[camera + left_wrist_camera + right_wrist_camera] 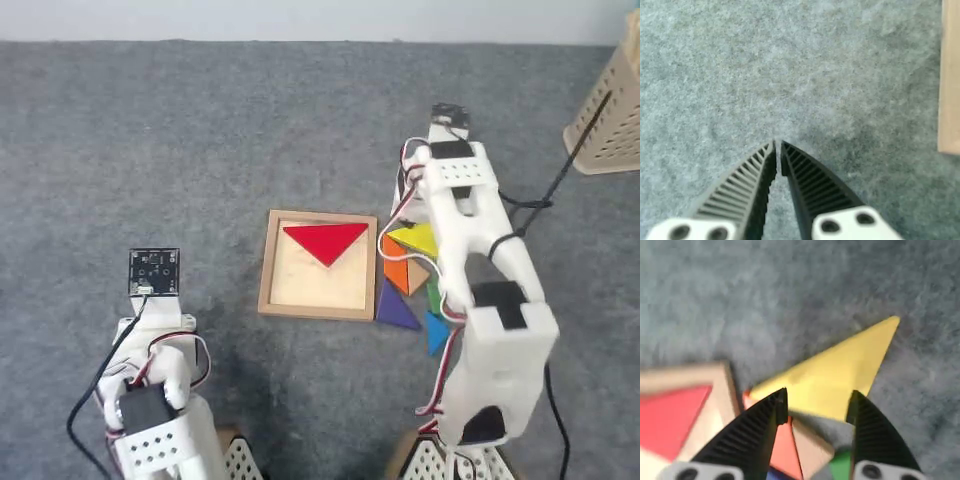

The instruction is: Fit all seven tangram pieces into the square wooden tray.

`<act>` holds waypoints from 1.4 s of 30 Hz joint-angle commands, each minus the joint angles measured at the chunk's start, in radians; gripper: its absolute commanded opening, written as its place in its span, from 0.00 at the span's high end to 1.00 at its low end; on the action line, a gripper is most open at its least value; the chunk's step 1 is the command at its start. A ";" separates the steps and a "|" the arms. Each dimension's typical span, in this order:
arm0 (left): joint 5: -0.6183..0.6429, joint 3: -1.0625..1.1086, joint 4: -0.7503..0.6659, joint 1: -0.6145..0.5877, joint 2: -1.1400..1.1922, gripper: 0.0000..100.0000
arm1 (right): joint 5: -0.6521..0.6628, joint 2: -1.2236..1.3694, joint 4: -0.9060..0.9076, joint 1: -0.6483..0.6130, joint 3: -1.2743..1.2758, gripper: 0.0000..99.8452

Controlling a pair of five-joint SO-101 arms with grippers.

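Observation:
The square wooden tray lies mid-table with a red triangle in its far part. The other pieces cluster at its right side: yellow triangle, orange, purple, blue, green and a plain wood piece. My right arm hangs over this cluster. My right gripper is open, its fingertips over the near edge of the yellow triangle. My left gripper is shut over bare carpet, with the tray off to one side.
Grey carpet covers the table. A slatted beige box stands at the far right edge. The left arm sits near the front left, well away from the tray.

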 commanded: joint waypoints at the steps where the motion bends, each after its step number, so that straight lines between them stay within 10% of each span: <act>1: -0.005 -0.007 0.008 -0.003 -0.014 0.99 | -0.094 0.019 -0.010 0.030 -0.095 0.73; 42: -0.005 -0.007 0.008 -0.003 -0.014 0.99 | -0.074 0.197 0.193 0.074 -0.169 0.76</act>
